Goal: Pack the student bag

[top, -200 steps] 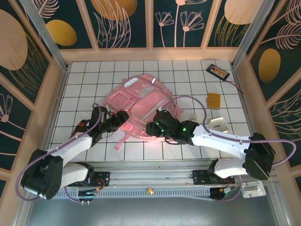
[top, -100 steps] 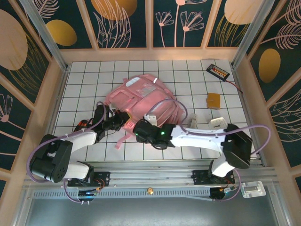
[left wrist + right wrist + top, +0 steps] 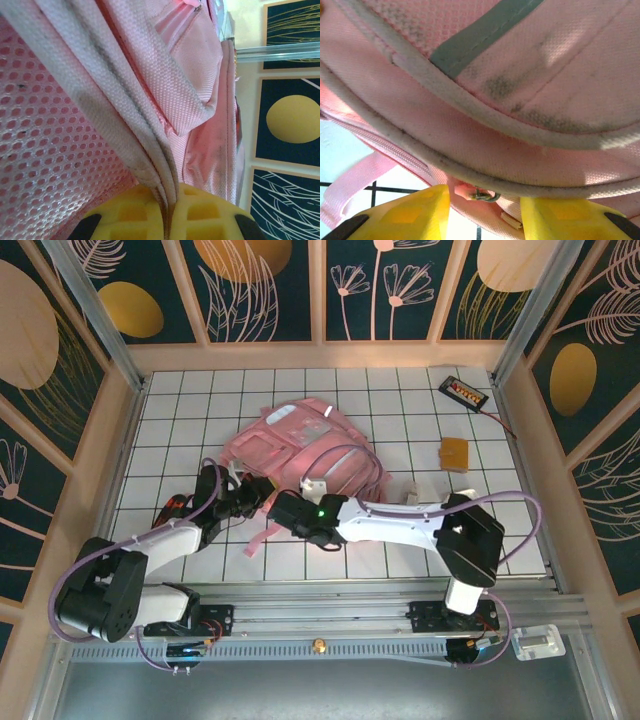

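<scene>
The pink student bag (image 3: 300, 445) lies flat in the middle of the tiled table. At its near left edge my left gripper (image 3: 257, 496) is shut. In the left wrist view a grey-piped fabric edge of the bag (image 3: 150, 150) is pinched between the yellow fingers (image 3: 125, 217) of the left gripper (image 3: 170, 205). My right gripper (image 3: 278, 508) has reached across to the bag's near edge, close beside the left one. In the right wrist view the right gripper (image 3: 485, 210) stands open, with a small metal zipper pull (image 3: 485, 195) in the gap, touching neither finger (image 3: 415, 212).
A black device with an orange label (image 3: 464, 391) lies at the back right corner, its cable running along the right wall. An orange-brown square (image 3: 455, 453) sits right of the bag. A small white item (image 3: 412, 493) peeks out behind the right forearm. A loose pink strap (image 3: 258, 538) trails toward the near edge.
The left gripper has shut on the bag's edge. The right arm swung left along the bag's near edge, its jaws narrowing, and its forearm now covers the white item on the right.
</scene>
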{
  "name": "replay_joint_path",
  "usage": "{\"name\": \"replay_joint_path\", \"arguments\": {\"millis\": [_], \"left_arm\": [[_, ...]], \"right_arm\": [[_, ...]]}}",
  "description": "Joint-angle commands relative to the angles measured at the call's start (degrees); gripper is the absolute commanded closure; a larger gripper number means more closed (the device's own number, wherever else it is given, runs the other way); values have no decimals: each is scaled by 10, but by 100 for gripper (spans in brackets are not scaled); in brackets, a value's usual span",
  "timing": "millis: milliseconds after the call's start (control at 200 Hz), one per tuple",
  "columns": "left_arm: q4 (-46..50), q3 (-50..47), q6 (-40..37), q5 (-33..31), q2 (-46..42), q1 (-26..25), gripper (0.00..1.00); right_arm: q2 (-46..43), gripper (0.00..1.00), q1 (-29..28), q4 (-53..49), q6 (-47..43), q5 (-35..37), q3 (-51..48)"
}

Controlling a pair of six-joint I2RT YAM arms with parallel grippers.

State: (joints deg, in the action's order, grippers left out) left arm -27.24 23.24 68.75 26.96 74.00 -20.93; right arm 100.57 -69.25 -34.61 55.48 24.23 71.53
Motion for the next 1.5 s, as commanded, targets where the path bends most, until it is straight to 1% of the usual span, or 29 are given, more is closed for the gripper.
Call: {"name": "replay_joint_path", "arguments": {"millis": [0, 235, 295, 350, 425, 480, 570, 671, 716, 796, 916, 1026, 1066, 1106, 1141, 1191, 1266, 1361, 1496], "left_arm": [[-52, -8, 11, 49, -23, -16, 100], [-67, -8, 23, 51, -23, -32, 100], [-67, -8, 24, 52, -27, -32, 100], [-64, -8, 24, 52, -30, -32, 100], [-62, -8, 23, 54, -34, -32, 100], [-62, -8, 23, 54, -34, -32, 100], [-63, -8, 25, 56, -36, -32, 100], [-62, -7, 26, 59, -40, -32, 100], [-60, -7, 26, 59, -43, -33, 100], [-58, -7, 27, 62, -49, -33, 100], [-53, -8, 28, 63, -56, -34, 100], [-49, -10, 28, 64, -60, -34, 100], [-48, -10, 27, 63, -61, -34, 100], [-48, -11, 28, 63, -62, -34, 100], [-47, -10, 27, 62, -62, -34, 100], [-47, -10, 27, 60, -61, -34, 100], [-38, -8, 19, 55, -61, -35, 100], [-17, 1, 3, 40, -62, -34, 100], [33, 23, -40, 9, -59, -33, 100]], "right_arm": [[28, 58, 15, -9, 4, 47, 30], [61, 59, 18, -29, 7, 58, 56], [64, 65, 18, -34, 13, 65, 57], [61, 68, 18, -34, 17, 67, 53], [48, 78, 18, -32, 23, 73, 45], [38, 79, 19, -27, 24, 75, 38], [20, 85, 23, -11, 30, 68, 25], [7, 85, 31, 7, 34, 54, 10], [4, 81, 34, 14, 34, 53, 4], [2, 70, 41, 19, 32, 49, 1], [1, 69, 49, 35, 24, 44, 0], [4, 76, 56, 44, 18, 38, 2], [4, 81, 57, 44, 17, 37, 2], [4, 84, 57, 44, 16, 37, 1], [2, 90, 57, 43, 17, 37, 0], [-2, 92, 57, 40, 18, 39, -4], [-12, 99, 56, 36, 20, 40, -10], [-30, 100, 56, 27, 20, 35, -18], [-62, 100, 58, 11, 5, 13, -23]]}}
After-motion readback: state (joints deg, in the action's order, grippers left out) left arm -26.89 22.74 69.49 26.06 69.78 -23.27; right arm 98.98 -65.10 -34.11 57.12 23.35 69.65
